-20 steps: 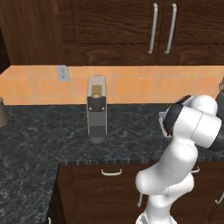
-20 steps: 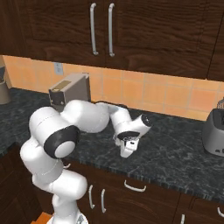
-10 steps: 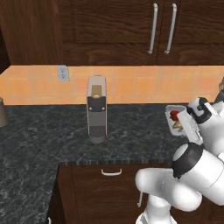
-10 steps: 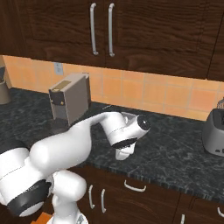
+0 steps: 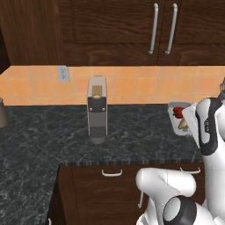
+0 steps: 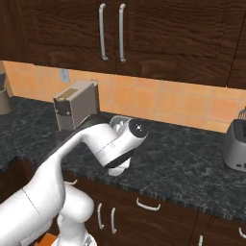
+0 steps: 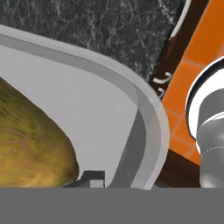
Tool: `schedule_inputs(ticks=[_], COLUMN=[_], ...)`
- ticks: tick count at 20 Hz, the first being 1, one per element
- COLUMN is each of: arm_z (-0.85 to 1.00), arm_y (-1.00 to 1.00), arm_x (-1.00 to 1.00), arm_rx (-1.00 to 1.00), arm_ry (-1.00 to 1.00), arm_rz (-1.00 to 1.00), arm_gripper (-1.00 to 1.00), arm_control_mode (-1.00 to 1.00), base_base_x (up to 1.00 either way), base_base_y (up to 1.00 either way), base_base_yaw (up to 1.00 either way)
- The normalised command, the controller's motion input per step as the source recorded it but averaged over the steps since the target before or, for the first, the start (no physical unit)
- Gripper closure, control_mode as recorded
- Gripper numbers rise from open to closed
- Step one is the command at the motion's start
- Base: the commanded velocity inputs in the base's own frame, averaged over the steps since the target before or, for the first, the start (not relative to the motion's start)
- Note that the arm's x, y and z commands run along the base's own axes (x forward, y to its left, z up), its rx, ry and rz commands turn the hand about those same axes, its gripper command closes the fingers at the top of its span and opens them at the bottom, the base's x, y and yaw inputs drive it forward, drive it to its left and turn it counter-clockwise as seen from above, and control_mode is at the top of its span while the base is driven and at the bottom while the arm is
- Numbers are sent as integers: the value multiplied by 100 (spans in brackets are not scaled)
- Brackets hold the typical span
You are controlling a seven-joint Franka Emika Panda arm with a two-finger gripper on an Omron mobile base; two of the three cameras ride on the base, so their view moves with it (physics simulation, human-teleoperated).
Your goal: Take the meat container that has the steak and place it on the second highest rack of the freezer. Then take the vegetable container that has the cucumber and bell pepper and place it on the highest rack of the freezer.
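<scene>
Container in hand view: shallow white plastic tray [image 7: 144, 118] w/ yellow-green vegetable [image 7: 30, 140] inside, seemingly lifted off the black stone counter [image 5: 132, 136]. Gripper state: closed on the tray. Judged step: carrying veg container; next calls for driving to freezer, highest rack.

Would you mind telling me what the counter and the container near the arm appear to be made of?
The counter looks like polished dark stone, perhaps granite: black with pale grey veining and a faint sheen. The container looks like smooth, matte pale-grey plastic, judging by its thin, rounded rim and even colour, though the render leaves that open.
</scene>
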Motion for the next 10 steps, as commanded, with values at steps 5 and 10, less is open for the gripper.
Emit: schedule_inputs(ticks=[5,10], arm_z=[21,4], arm_y=[34,11], arm_x=[-33,-6], arm_rx=[-6,-1], arm_ry=[-3,4], arm_rz=[0,-2], arm_gripper=[100,100], arm_control_mode=[-100,-100], base_base_x=[0,0], base_base_y=[0,0], base_base_yaw=[0,0])
